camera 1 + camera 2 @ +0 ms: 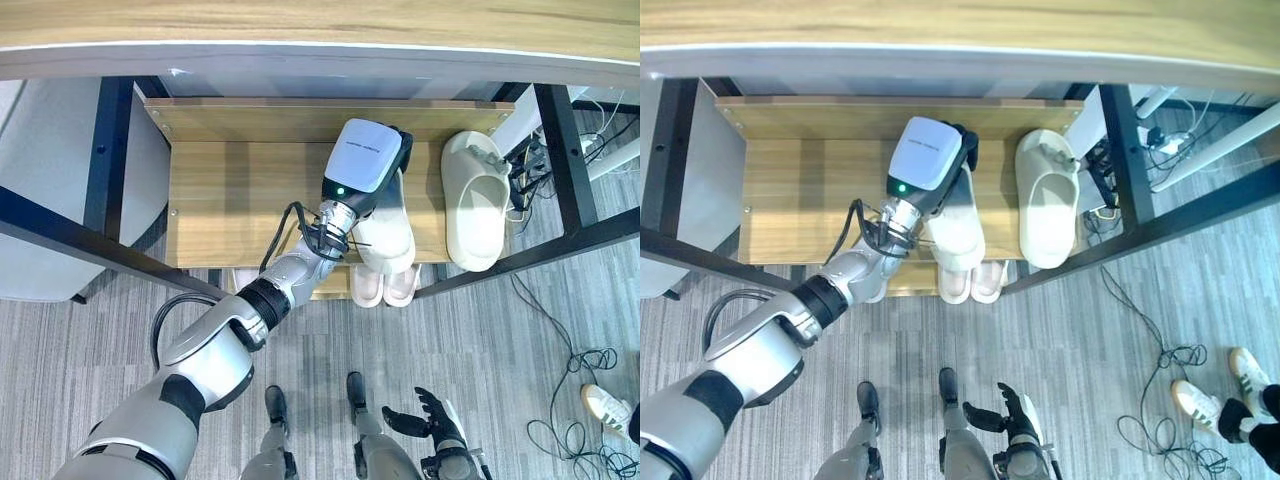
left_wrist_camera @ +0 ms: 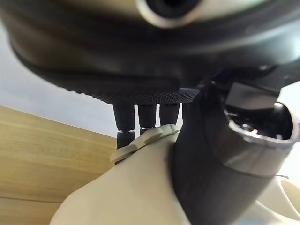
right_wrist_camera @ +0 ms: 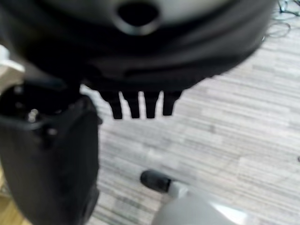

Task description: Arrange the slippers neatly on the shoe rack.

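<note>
The left hand [image 1: 385, 165] gripped a cream slipper [image 1: 392, 240] on the shoe rack [image 1: 230, 190], its fingers [image 2: 147, 117] partly hidden behind the strap. A second slipper [image 1: 477, 200] lay beside it, apart. The right hand [image 1: 432, 415] hung relaxed above the floor [image 1: 500, 350].

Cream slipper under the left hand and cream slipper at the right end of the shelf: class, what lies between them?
Only bare wooden shelf separates the held slipper from the right slipper, clearest in the left eye view.
</note>
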You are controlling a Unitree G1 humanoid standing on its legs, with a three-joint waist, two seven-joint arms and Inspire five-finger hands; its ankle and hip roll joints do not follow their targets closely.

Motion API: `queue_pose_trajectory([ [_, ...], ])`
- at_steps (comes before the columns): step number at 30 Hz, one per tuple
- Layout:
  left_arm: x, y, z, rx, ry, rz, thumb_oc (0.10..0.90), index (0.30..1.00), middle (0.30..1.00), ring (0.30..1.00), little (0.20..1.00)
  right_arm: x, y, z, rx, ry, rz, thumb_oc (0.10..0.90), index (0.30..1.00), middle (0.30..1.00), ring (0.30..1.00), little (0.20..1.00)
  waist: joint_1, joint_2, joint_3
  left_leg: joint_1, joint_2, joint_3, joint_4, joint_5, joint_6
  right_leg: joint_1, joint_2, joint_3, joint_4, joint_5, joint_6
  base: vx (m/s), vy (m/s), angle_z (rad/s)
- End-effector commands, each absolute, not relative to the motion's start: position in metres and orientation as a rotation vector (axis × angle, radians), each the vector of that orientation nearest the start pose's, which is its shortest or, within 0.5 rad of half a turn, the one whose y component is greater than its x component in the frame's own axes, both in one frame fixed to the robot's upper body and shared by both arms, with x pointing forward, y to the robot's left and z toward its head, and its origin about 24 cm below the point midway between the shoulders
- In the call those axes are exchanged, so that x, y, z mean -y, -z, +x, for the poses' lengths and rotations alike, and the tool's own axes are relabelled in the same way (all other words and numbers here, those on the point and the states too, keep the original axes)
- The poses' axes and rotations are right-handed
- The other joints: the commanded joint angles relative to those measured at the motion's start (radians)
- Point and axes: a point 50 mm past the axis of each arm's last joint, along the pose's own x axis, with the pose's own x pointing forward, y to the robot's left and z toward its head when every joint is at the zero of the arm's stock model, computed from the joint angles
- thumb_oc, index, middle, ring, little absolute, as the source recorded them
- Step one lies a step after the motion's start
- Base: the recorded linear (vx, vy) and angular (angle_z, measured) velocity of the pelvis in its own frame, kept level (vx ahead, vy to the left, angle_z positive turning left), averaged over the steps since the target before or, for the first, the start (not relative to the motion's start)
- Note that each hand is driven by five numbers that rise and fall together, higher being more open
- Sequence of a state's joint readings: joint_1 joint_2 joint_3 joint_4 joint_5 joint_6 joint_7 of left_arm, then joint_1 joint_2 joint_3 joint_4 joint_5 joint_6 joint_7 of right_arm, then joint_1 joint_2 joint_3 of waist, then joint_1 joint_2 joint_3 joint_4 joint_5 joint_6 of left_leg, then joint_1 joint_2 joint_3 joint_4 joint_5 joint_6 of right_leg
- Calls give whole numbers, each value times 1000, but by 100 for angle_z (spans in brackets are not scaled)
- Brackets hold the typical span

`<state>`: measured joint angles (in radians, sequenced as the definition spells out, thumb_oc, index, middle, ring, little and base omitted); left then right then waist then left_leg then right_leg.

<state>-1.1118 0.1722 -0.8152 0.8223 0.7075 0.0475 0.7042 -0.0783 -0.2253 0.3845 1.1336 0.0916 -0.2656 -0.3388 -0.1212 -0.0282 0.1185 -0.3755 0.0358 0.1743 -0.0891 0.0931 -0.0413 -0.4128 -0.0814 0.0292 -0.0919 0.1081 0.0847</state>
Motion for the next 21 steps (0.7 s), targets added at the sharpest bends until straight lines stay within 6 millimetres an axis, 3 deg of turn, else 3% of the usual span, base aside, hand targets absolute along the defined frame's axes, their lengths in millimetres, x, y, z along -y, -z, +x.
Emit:
queue_pose_trajectory([
  [1, 29, -215, 368, 986, -42, 1200, 400, 300, 300, 300, 300, 243, 124, 160, -728, 216, -533, 800, 900, 900, 900, 900, -19, 50, 12, -44, -42, -32, 2, -22, 3, -57, 21, -12, 19, 19, 64, 14, -32, -9],
  [12, 34, -217, 368, 962, -41, 1170, 400, 300, 300, 300, 300, 245, 122, 163, -726, 221, -535, 800, 900, 900, 900, 900, -31, 53, 20, -42, -36, -9, 2, -23, 3, -65, 26, 5, 19, 23, 63, 2, -6, -3],
  [13, 34, -215, 368, 958, -37, 1164, 478, 418, 418, 418, 418, 245, 122, 163, -726, 221, -538, 800, 900, 900, 900, 900, -31, 53, 21, -43, -35, -8, 2, -24, 3, -66, 27, 7, 19, 23, 62, -7, -21, -14],
  [14, 38, -216, 366, 955, -30, 1134, 800, 900, 900, 900, 900, 245, 123, 162, -729, 225, -535, 800, 900, 900, 900, 900, -32, 54, 23, -40, -35, -9, 2, -25, 3, -65, 28, 8, 19, 22, 60, 2, -29, -15],
  [16, 40, -203, 365, 879, -5, 1072, 800, 900, 900, 900, 900, 243, 123, 162, -731, 233, -522, 800, 900, 900, 900, 900, -34, 57, 20, -35, -34, -9, 2, -24, 3, -65, 31, 11, 20, 21, 58, 8, -30, -6],
  [21, 38, -192, 366, 780, 26, 1001, 800, 900, 900, 900, 900, 243, 126, 158, -756, 228, -521, 800, 900, 900, 900, 900, -28, 62, 0, -19, -33, -16, 2, -23, 1, -47, 36, 3, 19, 16, 52, 7, -28, -1],
])
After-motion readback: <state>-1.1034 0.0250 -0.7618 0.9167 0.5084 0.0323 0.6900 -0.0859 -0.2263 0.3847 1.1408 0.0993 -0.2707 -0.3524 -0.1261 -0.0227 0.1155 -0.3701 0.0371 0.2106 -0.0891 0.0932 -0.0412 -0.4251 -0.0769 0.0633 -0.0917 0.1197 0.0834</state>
